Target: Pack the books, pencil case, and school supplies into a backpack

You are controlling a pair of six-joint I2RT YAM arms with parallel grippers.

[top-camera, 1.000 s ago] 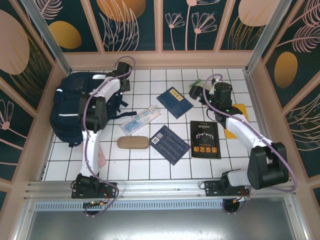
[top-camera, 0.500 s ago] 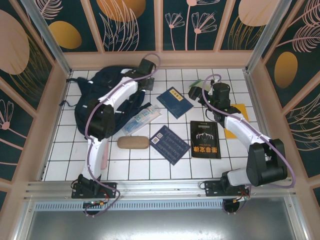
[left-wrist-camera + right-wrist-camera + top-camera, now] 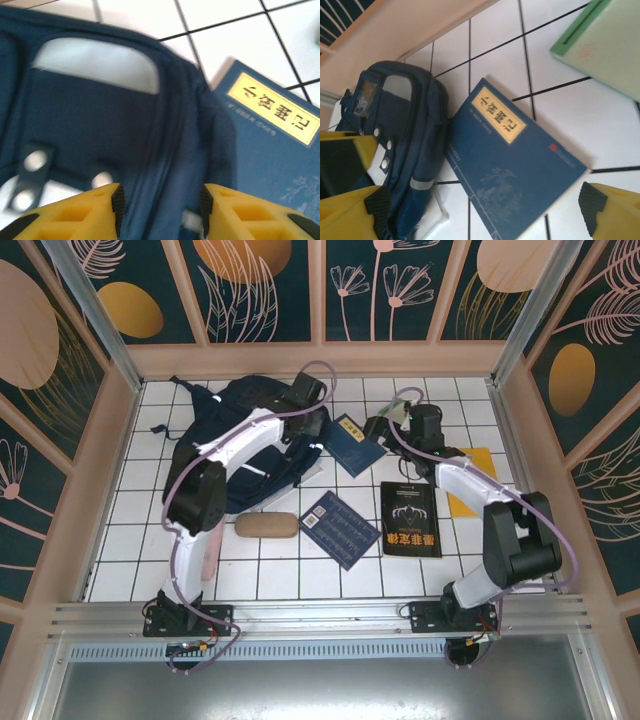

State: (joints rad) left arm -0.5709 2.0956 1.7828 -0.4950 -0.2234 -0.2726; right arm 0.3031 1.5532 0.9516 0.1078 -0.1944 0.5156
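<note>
bright even light (soft shadows); left wrist blurred

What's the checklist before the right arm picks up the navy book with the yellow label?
1. Right claw open wide above the labelled navy book: ok.
2. Book flat on the tiles, cover unobstructed: ok.
3. Book edge free of the backpack: not ok, the backpack lies against it.
4. Left claw off the backpack: not ok, jaws apart but straddling its fabric.
5. Backpack opening unzipped: cannot tell.
</note>
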